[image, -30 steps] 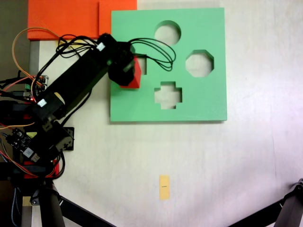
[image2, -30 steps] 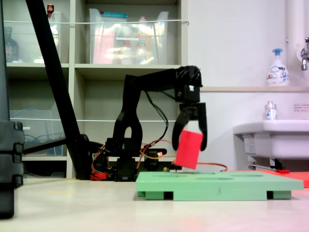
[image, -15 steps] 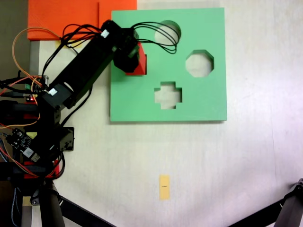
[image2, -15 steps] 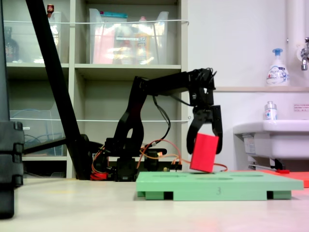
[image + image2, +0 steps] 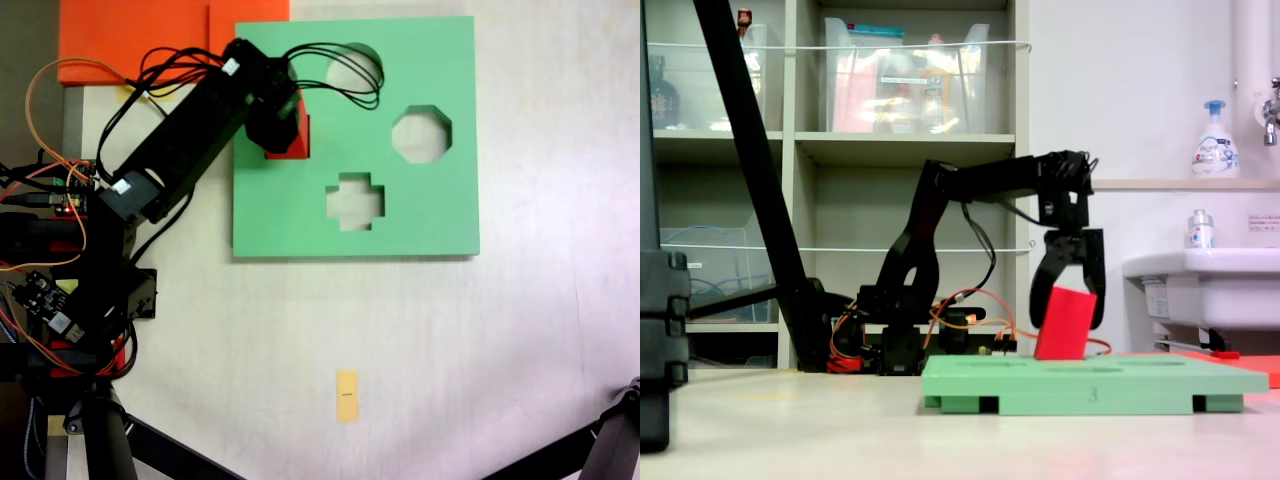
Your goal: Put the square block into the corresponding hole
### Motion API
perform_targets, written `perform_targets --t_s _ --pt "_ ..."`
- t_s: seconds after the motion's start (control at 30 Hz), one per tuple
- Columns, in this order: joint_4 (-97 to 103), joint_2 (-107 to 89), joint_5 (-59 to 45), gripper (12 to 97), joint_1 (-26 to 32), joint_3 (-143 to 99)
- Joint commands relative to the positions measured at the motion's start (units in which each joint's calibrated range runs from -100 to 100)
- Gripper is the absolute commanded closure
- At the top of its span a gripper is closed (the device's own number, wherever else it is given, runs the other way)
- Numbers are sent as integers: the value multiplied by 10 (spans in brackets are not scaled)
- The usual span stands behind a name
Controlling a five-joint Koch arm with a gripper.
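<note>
The square block (image 5: 291, 142) is a bright red cube held over the left part of the green foam board (image 5: 420, 215). My gripper (image 5: 281, 122) is shut on the cube's upper part. In a fixed view from the side, the square block (image 5: 1065, 324) hangs tilted, and its lower end meets the top of the green board (image 5: 1090, 380). One finger of the gripper (image 5: 1068, 318) stands on each side of the cube. The corresponding hole is hidden under the block and the gripper.
The board also has a round cutout (image 5: 345, 72), an eight-sided cutout (image 5: 421, 134) and a cross-shaped cutout (image 5: 354, 200). Orange foam slabs (image 5: 140, 40) lie beyond its left corner. A small yellow tag (image 5: 347, 395) lies on the table. A sink (image 5: 1200, 280) stands behind.
The arm reached further over the board and lowered. The red block went from hanging above the board's left edge to touching the board's surface.
</note>
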Motion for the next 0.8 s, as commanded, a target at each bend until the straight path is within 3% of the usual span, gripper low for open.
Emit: perform_targets --t_s 0.0,0.6,0.63,0.73,0.77 --pt "-15 3 -7 799 5 30" --pt "-10 87 -19 792 7 58" --pt "-10 88 -19 770 7 57" --pt "-10 88 -19 544 7 56" --pt "-11 88 -18 505 7 55"
